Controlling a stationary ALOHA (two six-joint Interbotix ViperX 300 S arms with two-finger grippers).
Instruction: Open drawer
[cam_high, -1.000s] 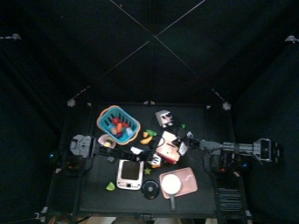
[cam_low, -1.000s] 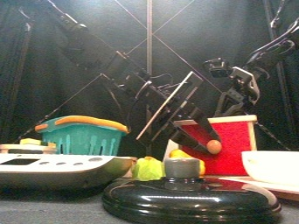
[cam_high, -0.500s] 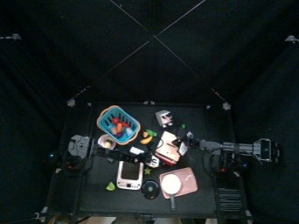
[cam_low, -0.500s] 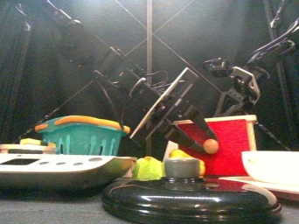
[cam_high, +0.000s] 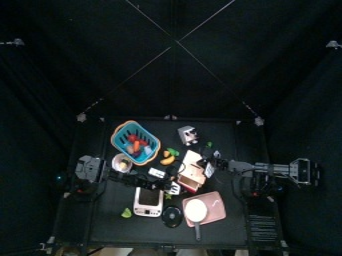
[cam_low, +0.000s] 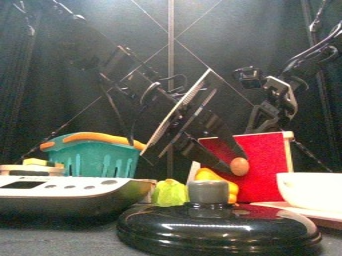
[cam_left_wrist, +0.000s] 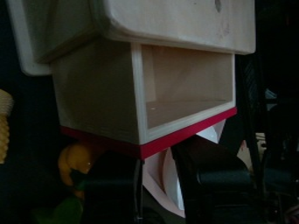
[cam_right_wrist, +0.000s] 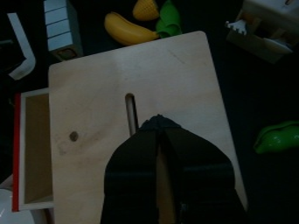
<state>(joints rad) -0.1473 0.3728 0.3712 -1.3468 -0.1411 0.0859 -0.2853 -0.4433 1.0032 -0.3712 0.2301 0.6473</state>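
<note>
Left wrist view: the plain wooden drawer with the red front stands partly out of its pale plywood box, its bare hollow in plain sight. Your left gripper sits just under that red front, fingers apart with the drawer's round knob between them (whether they bear on the drawer itself cannot be made out). From the right wrist camera, your right gripper shows its fingers closed together to a point, tips at the slotted top of the box. The box lies near the middle of the black surface, between your two arms, among other clutter. By this showing the opening is well begun. What is left, it seems, is drawing the drawer further out while the box is steadied.
</note>
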